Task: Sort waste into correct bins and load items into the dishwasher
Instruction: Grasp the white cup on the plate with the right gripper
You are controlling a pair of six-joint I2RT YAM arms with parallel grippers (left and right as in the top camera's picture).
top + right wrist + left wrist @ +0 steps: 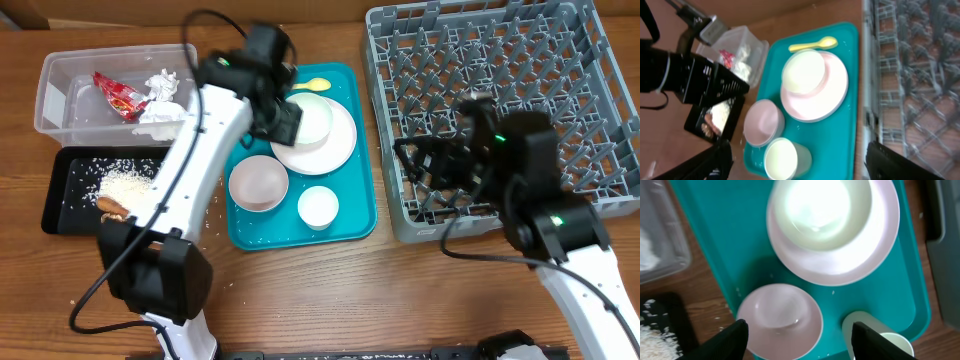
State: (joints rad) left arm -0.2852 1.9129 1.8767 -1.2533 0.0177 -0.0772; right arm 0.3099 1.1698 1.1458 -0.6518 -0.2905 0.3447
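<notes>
A: Overhead, the left gripper (799, 330) is hovering wide open above the teal tray (350, 218) mid-table, beside the top bowl (312, 118) sitting on the plate (338, 152). What is the step asking for?

B: Probably pinching that bowl's rim, one finger inside, then lifting straight so the plate is not dragging along.

A: And the right gripper (800, 157)?

B: It is hanging open too, holding nothing, over the rack (540, 60) by the right edge, possibly crowding the drop spot.

A: Anything else standing in the way?

B: The spoon (312, 85) is lying just beyond the plate. The second bowl (258, 183) and cup (318, 207) are sitting near.
</notes>
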